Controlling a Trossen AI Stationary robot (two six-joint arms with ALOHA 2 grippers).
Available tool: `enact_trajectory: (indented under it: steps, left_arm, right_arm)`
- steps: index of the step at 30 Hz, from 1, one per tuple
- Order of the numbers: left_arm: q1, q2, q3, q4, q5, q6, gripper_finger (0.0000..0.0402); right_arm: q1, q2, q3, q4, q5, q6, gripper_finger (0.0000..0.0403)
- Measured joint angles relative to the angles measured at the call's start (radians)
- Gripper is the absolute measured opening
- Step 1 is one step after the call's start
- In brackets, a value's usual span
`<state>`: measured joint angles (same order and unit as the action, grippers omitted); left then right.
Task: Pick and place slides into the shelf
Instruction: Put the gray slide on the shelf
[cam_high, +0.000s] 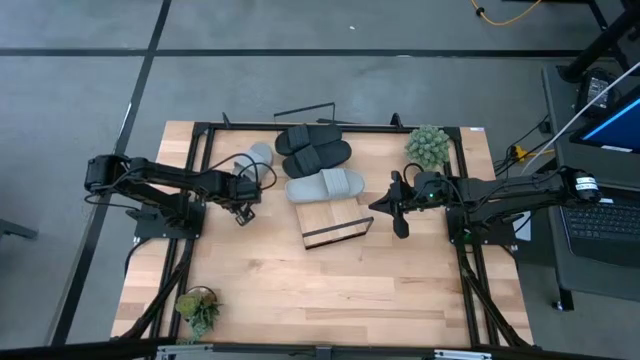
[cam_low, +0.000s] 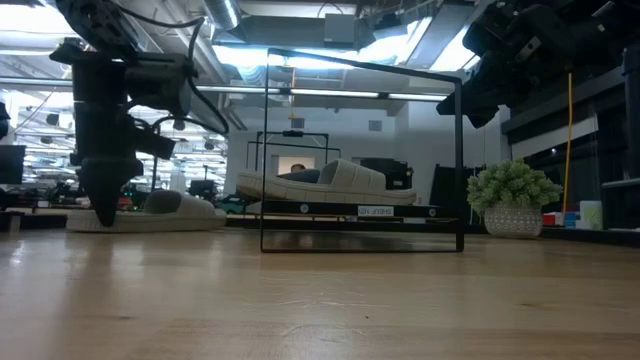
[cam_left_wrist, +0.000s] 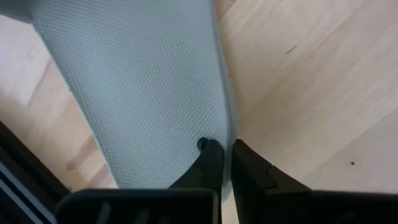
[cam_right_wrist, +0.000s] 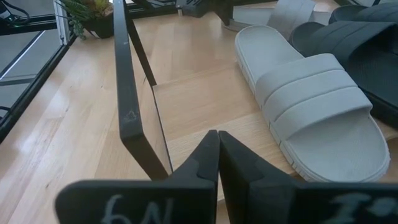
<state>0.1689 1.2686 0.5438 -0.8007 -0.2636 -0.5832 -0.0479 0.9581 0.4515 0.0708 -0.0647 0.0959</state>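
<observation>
A light grey slide (cam_high: 256, 160) lies on the table left of the shelf; it also shows in the low view (cam_low: 160, 212). My left gripper (cam_high: 244, 197) points down at that slide's near end, shut on its rim (cam_left_wrist: 227, 152). The shelf (cam_high: 335, 225) stands mid-table. A second grey slide (cam_high: 326, 185) lies on its board, also seen in the right wrist view (cam_right_wrist: 311, 106). Two black slides (cam_high: 312, 148) lie side by side just beyond it. My right gripper (cam_high: 376, 205) is shut and empty, raised at the shelf's right side (cam_right_wrist: 217, 149). My left gripper pinches the grey slide's side rim (cam_left_wrist: 229, 124) between its two fingers. One finger (cam_left_wrist: 210, 155) is on the textured footbed and the other is outside the rim, over the table. The fingers come from above, pointing down. The slide lies flat on the table.
One small green plant (cam_high: 428, 145) stands at the far right of the table, and another (cam_high: 197, 306) at the near left. The shelf's thin black wire frame (cam_low: 360, 150) rises above its board. Black rails run along the table's edges.
</observation>
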Motion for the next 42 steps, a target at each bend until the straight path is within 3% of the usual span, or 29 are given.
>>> enact_trajectory:
  steps: [4, 8, 22, 31, 42]
  left_arm:
    - [-0.011, -0.002, 0.003, -0.018, -0.017, -0.02, 0.0006]
    - [-0.021, -0.006, 0.06, -0.152, -0.038, -0.055, 0.0005]
    - [-0.099, -0.089, 0.395, -0.536, -0.303, -0.177, 0.0002]
    - [-0.186, -0.109, 0.558, -0.509, -0.387, -0.024, 0.0002]
    - [-0.266, -0.087, 0.565, -0.267, -0.407, 0.243, 0.0002]
  right_arm:
    - [0.0, 0.0, 0.0, 0.0, 0.0, 0.0, 0.0011]
    - [0.0, 0.0, 0.0, 0.0, 0.0, 0.0, 0.0011]
    - [0.0, 0.0, 0.0, 0.0, 0.0, -0.002, 0.0011]
    - [0.0, 0.0, 0.0, 0.033, 0.0, -0.027, 0.0011]
    - [0.0, 0.0, 0.0, 0.094, 0.0, -0.052, 0.0011]
